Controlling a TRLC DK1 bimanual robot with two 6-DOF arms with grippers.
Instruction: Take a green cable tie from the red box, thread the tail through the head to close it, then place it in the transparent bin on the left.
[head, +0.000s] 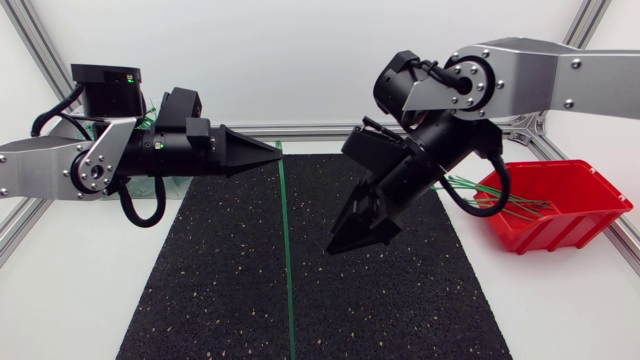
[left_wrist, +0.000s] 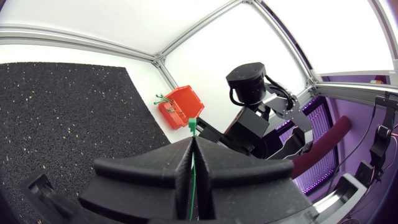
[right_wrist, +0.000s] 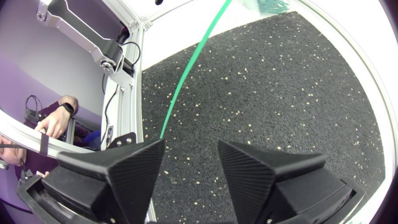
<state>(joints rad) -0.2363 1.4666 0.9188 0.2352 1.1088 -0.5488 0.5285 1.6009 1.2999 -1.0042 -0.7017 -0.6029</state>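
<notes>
Tie (head: 286, 250) sits clamped near its head between the left gripper's (head: 279, 152) closed fingers, its tail stretching over the mat (head: 210, 290). Right gripper (head: 336, 247) hovers beside it, fingers apart, empty. Box (head: 565, 215) stands right.

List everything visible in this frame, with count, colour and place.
black mat: one, speckled black, central on the table.
red box: one, red, right of the mat.
loose cable ties: several, green, in the red box.
held cable tie: one, green, stretching over the mat from the left gripper.
transparent bin: one, clear, mostly hidden behind the left arm.
left gripper: one, black, shut on the held cable tie.
right gripper: one, black, open above the mat.
</notes>
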